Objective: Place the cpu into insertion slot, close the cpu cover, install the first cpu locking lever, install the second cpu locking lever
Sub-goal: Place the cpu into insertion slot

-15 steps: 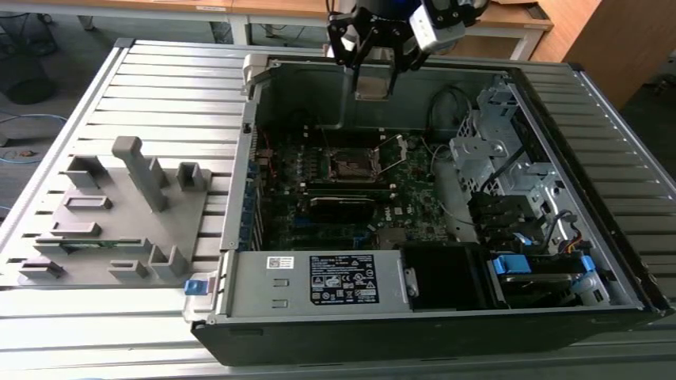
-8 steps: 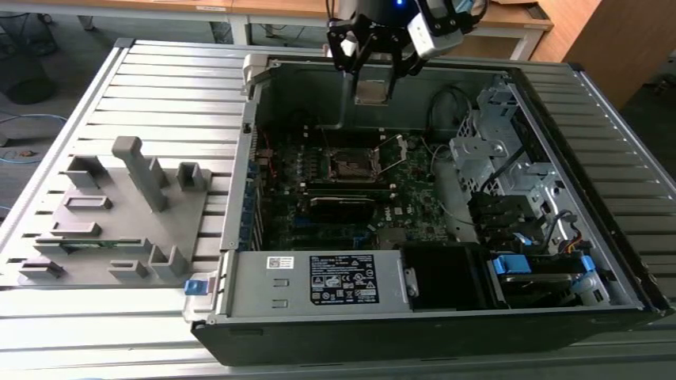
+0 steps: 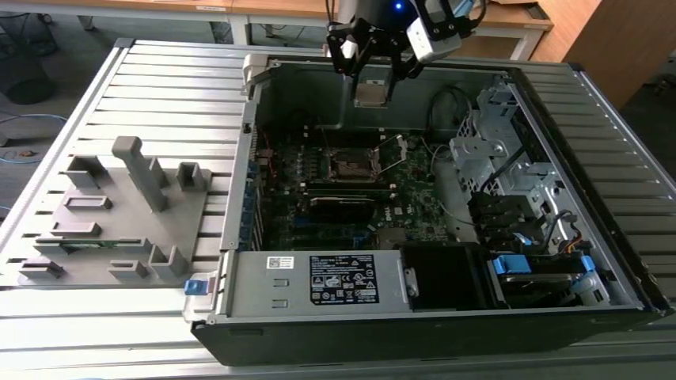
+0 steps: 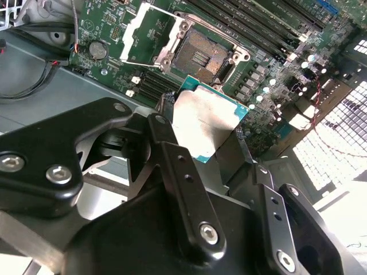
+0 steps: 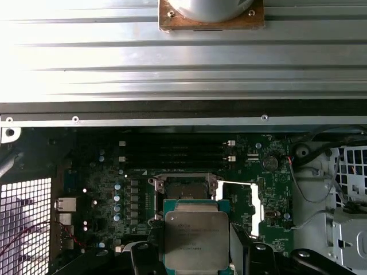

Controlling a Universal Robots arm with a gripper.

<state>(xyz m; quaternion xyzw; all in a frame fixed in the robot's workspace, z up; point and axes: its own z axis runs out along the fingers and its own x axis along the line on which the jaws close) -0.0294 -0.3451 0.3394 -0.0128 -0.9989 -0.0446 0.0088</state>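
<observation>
In the exterior view, the cpu (image 3: 370,95) is held clamped in the end effector (image 3: 373,84) above the open computer case (image 3: 591,261), well apart from the insertion slot (image 3: 349,165) on the motherboard (image 3: 417,180). In the second wrist view, the insertion slot (image 4: 200,54) is seen bare, with the cpu cover (image 4: 146,35) swung open beside it. In the first wrist view, the cpu (image 5: 196,238) is seen in the air, near the insertion slot (image 5: 184,188) but not in it. Nothing is seated yet, so all four steps are judged undone.

The gripper (image 4: 203,129) is matte black: flat jointed link bars (image 4: 178,172) pinned with silver socket-head screws (image 4: 208,232). Beside its base in the exterior view sit a pale grey camera block (image 3: 433,36) and a blue light (image 3: 397,8).
</observation>
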